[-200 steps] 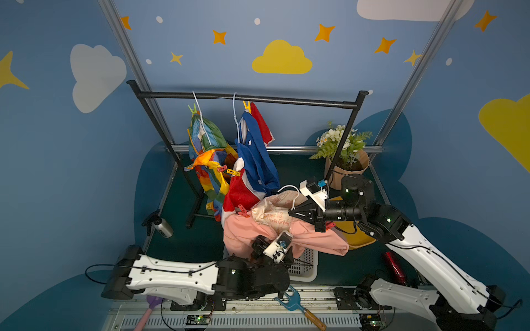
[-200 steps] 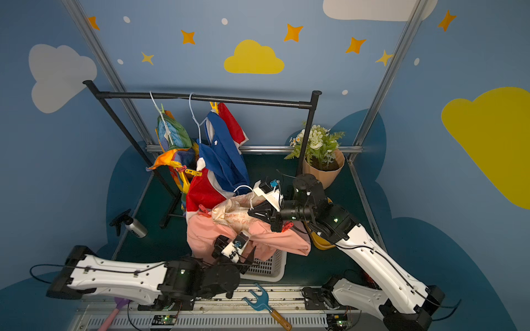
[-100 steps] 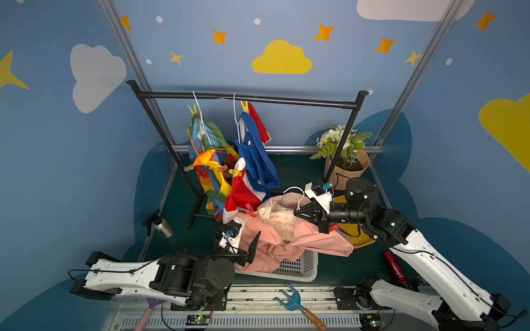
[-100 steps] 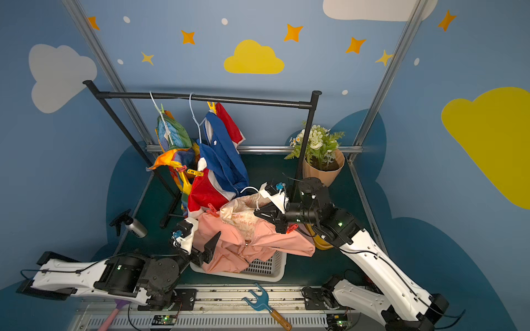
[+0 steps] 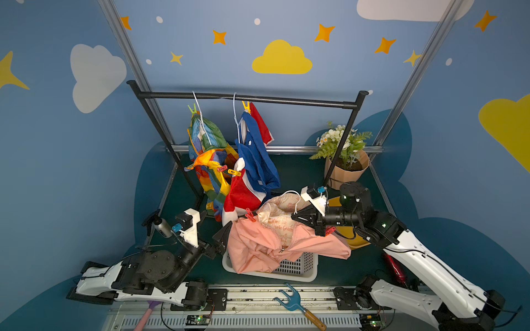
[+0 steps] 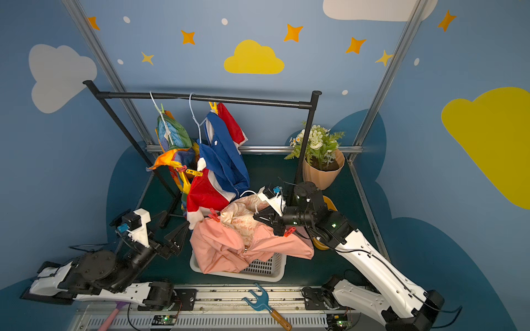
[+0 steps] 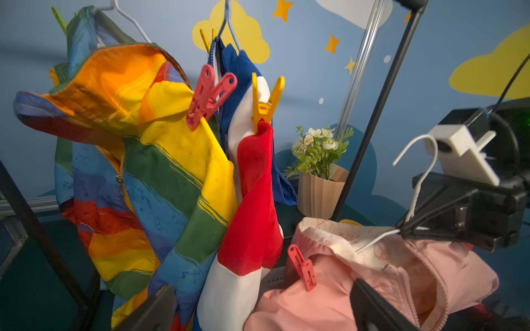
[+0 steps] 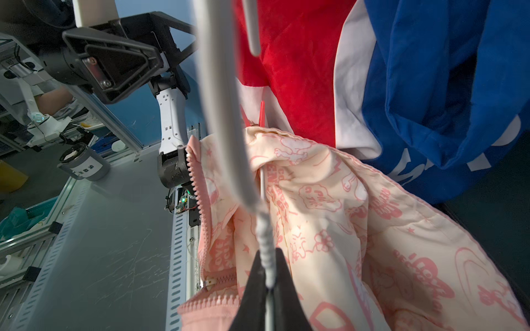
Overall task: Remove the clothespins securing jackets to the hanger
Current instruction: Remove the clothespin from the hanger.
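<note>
Clothespins all appear to be in place, so none of the task looks done; six can be counted. Over the basket (image 5: 298,269) lies the pink jacket (image 5: 258,249) on its white hanger (image 5: 290,192). One red clothespin (image 5: 250,215) bites its shoulder above the basket's far left side; a second red clothespin (image 5: 329,230) sits under the right gripper (image 5: 294,217) above the basket's far right corner, though whether it grips cloth there is hard to tell. The right gripper is clamped on the hanger's neck; the left gripper (image 5: 222,239) stands spread wide and empty just beside the basket's left corner, facing the first red pin, which looks the likeliest to go next. Beyond the basket hang the rainbow jacket (image 5: 212,154), with a green clothespin (image 5: 192,109) and a pink clothespin (image 5: 221,168), and the blue jacket (image 5: 258,163), with an upper yellow clothespin (image 5: 245,105) and a lower yellow clothespin (image 5: 234,172). The blue jacket's red sleeve (image 5: 243,197) hangs close behind the near pin and may crowd the approach; a potted plant (image 5: 344,160) stands well behind the basket, and a spray bottle (image 5: 160,226) off to its left.
</note>
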Controlling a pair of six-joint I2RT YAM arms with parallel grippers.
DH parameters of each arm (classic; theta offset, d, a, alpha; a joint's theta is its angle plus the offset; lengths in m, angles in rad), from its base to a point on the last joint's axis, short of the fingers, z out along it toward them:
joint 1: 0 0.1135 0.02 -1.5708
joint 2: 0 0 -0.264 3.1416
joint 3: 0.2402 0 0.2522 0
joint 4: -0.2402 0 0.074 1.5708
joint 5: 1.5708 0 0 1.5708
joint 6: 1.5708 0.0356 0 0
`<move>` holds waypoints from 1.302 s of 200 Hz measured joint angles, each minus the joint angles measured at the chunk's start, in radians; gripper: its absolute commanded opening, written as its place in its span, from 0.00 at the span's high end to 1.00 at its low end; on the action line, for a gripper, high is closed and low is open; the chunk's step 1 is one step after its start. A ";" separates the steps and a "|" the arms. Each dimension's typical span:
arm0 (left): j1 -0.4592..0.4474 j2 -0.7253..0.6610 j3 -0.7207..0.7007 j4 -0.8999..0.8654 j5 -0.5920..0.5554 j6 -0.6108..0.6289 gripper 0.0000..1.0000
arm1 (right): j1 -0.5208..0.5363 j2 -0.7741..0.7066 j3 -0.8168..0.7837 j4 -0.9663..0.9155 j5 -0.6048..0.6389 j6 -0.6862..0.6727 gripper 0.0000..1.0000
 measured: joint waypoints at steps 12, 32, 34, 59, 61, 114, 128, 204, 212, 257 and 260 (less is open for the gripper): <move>0.013 0.067 0.014 -0.026 -0.004 -0.027 0.01 | -0.010 -0.006 0.001 0.000 -0.007 -0.004 1.00; 0.115 0.122 0.016 -0.038 0.073 -0.047 0.02 | -0.015 -0.009 0.001 -0.001 -0.019 -0.015 1.00; 0.130 0.121 0.014 -0.037 0.085 -0.047 0.02 | -0.015 -0.009 0.001 -0.001 -0.019 -0.018 1.00; 0.324 0.101 0.023 -0.036 0.234 -0.047 0.02 | -0.016 -0.012 0.001 -0.006 -0.032 -0.043 1.00; 0.341 0.106 0.027 -0.036 0.249 -0.048 0.02 | -0.016 -0.013 0.000 -0.007 -0.033 -0.046 1.00; 0.836 0.314 0.040 0.051 0.772 -0.064 0.02 | -0.053 -0.021 0.001 -0.021 -0.074 -0.088 1.00; 0.935 0.308 0.019 0.058 0.910 -0.074 0.02 | -0.074 -0.016 0.006 -0.026 -0.100 -0.098 1.00; 1.201 0.321 -0.034 0.184 1.435 -0.096 0.02 | -0.240 0.062 0.025 -0.026 -0.255 -0.139 1.00; 1.233 0.330 -0.033 0.202 1.496 -0.096 0.03 | -0.251 0.070 0.025 -0.023 -0.271 -0.138 1.00; 1.365 0.465 -0.014 0.328 1.817 -0.103 0.17 | -0.272 0.066 0.012 0.001 -0.323 -0.126 1.00; 1.368 0.476 -0.010 0.332 1.833 -0.099 0.18 | -0.273 0.064 0.011 0.001 -0.324 -0.126 1.00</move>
